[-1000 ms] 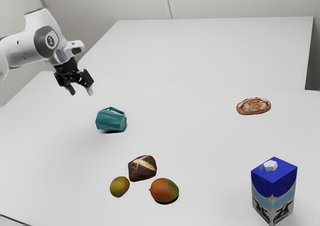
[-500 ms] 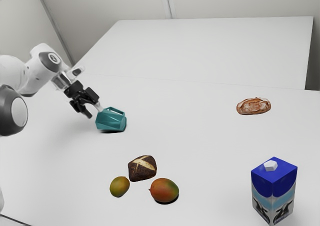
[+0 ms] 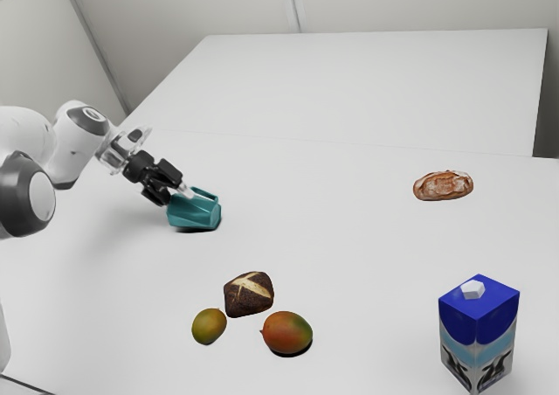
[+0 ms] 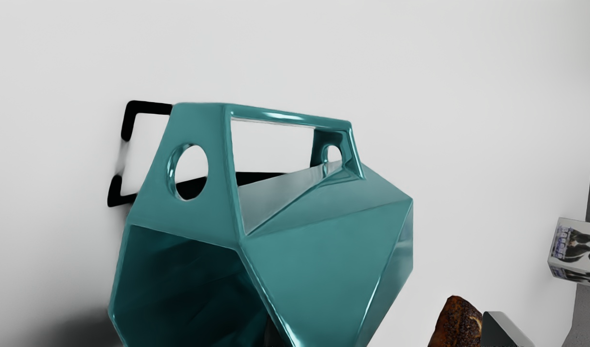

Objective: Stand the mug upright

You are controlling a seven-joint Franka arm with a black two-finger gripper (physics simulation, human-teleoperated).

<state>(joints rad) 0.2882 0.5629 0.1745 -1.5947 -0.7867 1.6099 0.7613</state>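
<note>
Teal mug [image 3: 196,215] on its side on the desk [image 3: 349,246], handle up, rim facing the tool [image 3: 175,195], which stands open at that edge, open room between mug and scored bread roll [image 3: 249,295].

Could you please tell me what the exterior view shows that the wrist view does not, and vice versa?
Exterior view: the smaller mango, larger mango, tan loaf and the blue top of the carton.

Wrist view: the tipped mug's hollow inside and the round holes through its handle.

Both: the mug on its side, the dark roll, the carton and the gripper.
</note>
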